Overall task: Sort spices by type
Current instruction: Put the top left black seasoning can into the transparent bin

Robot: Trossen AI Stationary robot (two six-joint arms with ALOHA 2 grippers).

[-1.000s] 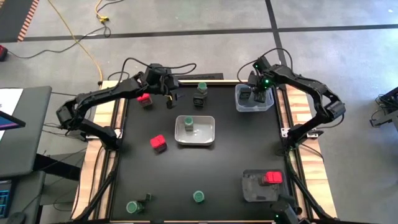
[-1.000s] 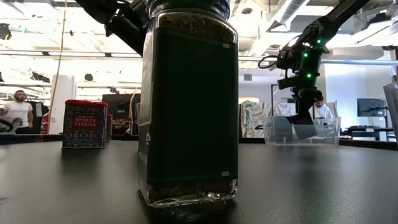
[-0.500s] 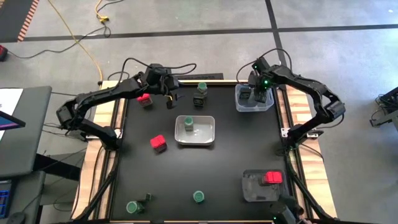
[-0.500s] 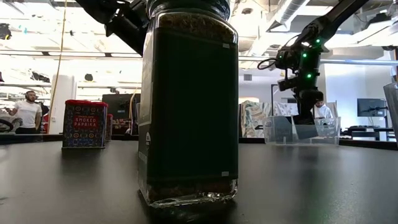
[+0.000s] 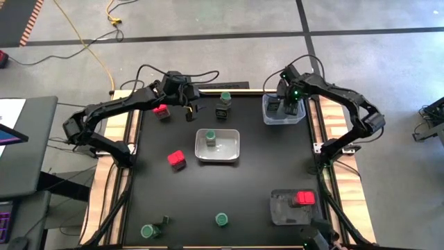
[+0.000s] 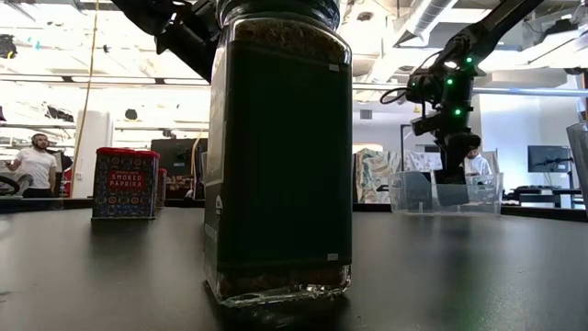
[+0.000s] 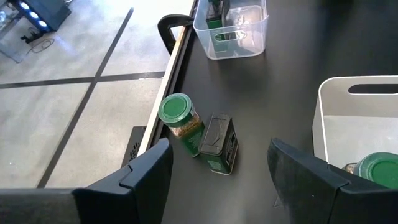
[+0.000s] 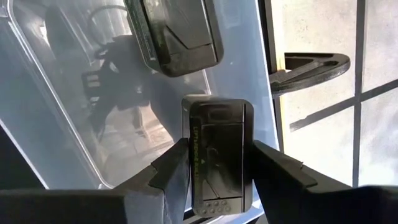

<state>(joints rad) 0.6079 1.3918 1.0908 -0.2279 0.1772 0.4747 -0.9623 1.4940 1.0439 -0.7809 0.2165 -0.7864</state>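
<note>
At the far left of the table, the left gripper point(image 5: 189, 110) is being held above the black top with its fingers spread apart and nothing between them. Just to its left, a red box point(image 5: 161, 111) is sitting, and another red box point(image 5: 176, 160) is lying nearer, toward the middle left. A round green-lidded jar point(image 7: 177, 117) and a dark tin point(image 7: 217, 144) are touching each other just ahead of the left gripper at the far edge. In the middle, a grey tray point(image 5: 233, 147) is holding one green-lidded jar point(image 5: 210, 139). At the near edge, two more green-lidded jars point(image 5: 148, 230) are standing, one at the left and one near the middle. To the right, a third red box point(image 5: 303, 199) is resting in a near tray point(image 5: 281, 212). At the far right, the right gripper point(image 8: 215, 163) is being held down inside a clear tray point(image 5: 267, 111), and its fingers are clenched on a dark squarish tin point(image 8: 217, 155), gripped on its two long flat sides. A second dark tin point(image 8: 177, 34) is already lying in that same tray. The tin is probably stiff and light, and its smooth sides may be slippery, so it is best taken across the flat sides near the middle. The jars are likely breakable and rounder, so they may be better gripped around the body below the lid.
</note>
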